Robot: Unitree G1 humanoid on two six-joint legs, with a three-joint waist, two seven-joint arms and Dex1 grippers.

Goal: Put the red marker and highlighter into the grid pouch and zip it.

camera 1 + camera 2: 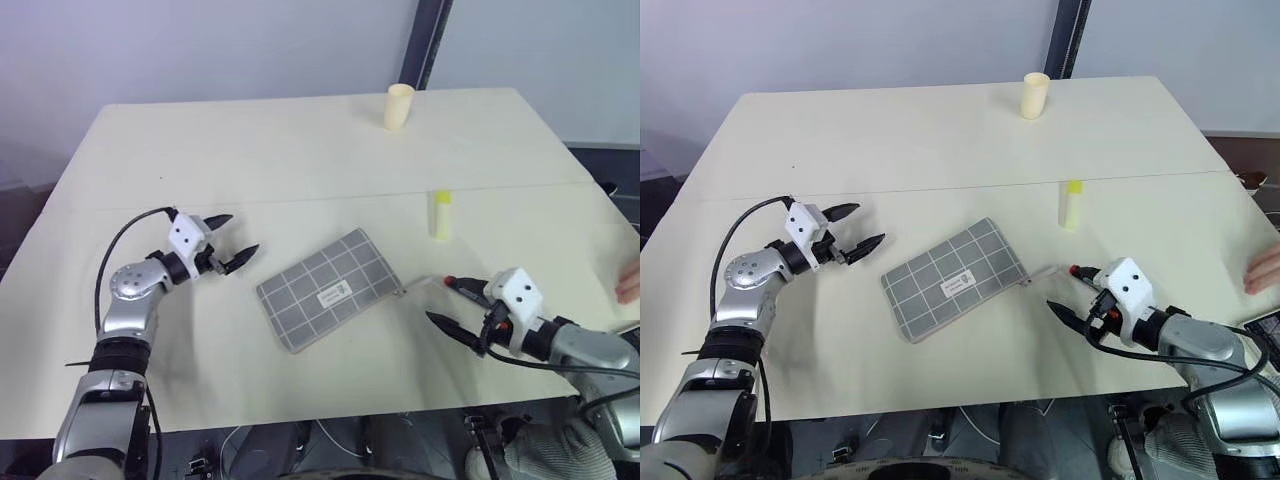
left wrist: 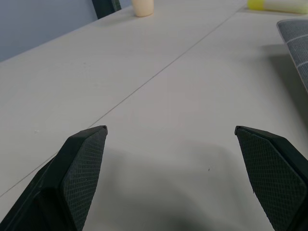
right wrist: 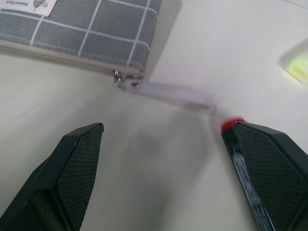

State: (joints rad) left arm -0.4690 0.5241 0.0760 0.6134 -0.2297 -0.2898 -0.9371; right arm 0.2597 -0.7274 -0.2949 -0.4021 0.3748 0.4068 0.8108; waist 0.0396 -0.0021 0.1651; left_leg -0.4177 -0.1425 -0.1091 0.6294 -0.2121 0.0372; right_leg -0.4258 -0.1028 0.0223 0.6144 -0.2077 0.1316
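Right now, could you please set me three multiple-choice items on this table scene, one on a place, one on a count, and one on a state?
1. Where does the stubby pale-yellow highlighter lie?
A. Inside the pouch
B. On the table, apart from the pouch, on the robot's right side
C. In the left gripper

2. How many cream cylinder cups stand on the cream table?
A. One
B. Two
C. Three

3. How do the jaws of the left gripper stand?
A. Shut on the pouch
B. Shut on nothing
C. Open and empty

Answers: 1 B, the highlighter rests on bare table beyond the flat grey grid-lined fabric pouch. 2 A, a single cup stands near the far edge. 3 C, the left wrist view shows bare table between the spread jaws.
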